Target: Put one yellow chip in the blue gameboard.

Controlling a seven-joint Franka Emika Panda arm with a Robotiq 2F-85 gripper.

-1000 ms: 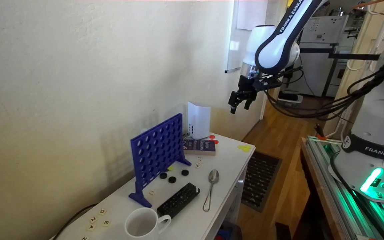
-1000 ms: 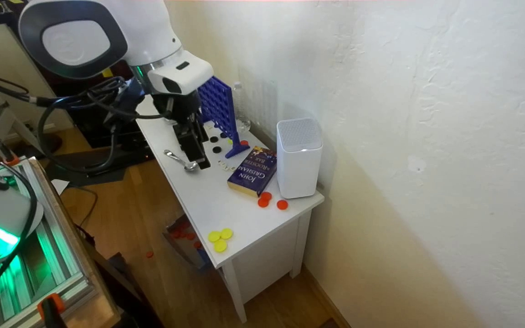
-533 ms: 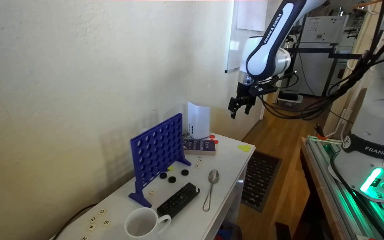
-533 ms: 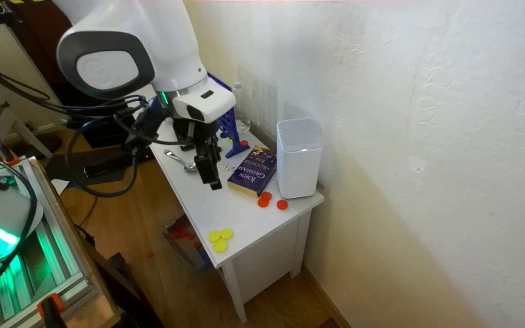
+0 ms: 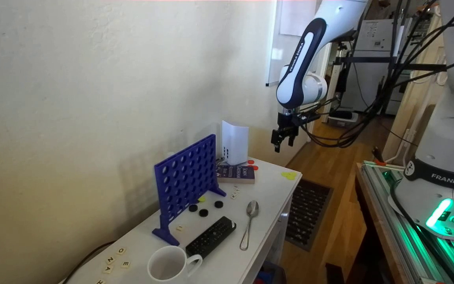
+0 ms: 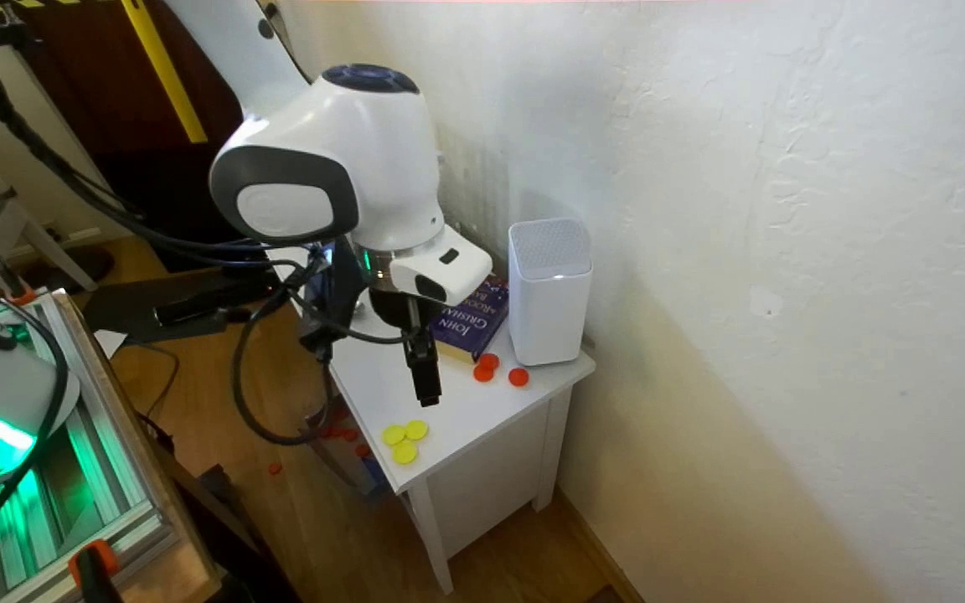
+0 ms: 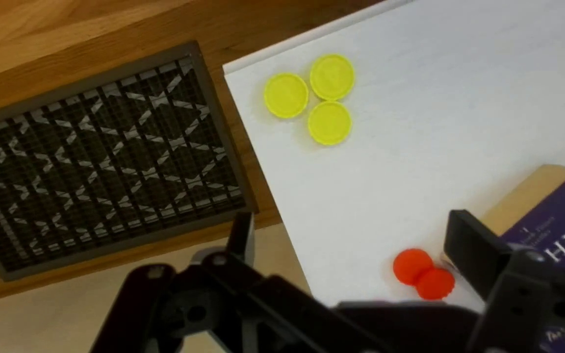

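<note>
Your gripper [image 7: 351,218]: fingers spread wide, above end of white table [image 7: 385,171]. Three yellow chips [image 7: 329,122]: flat, clustered at corner. Blue gameboard [image 5: 187,176]: upright on same table, near book [image 5: 235,174].

Wht arm [image 6: 386,159], blk trim [image 5: 298,88] — wht FRANKA EMIKA ltrs [image 5: 296,58] — blk cables [image 5: 386,88] & hand [image 5: 284,146], grn base light [image 5: 438,213]
</note>
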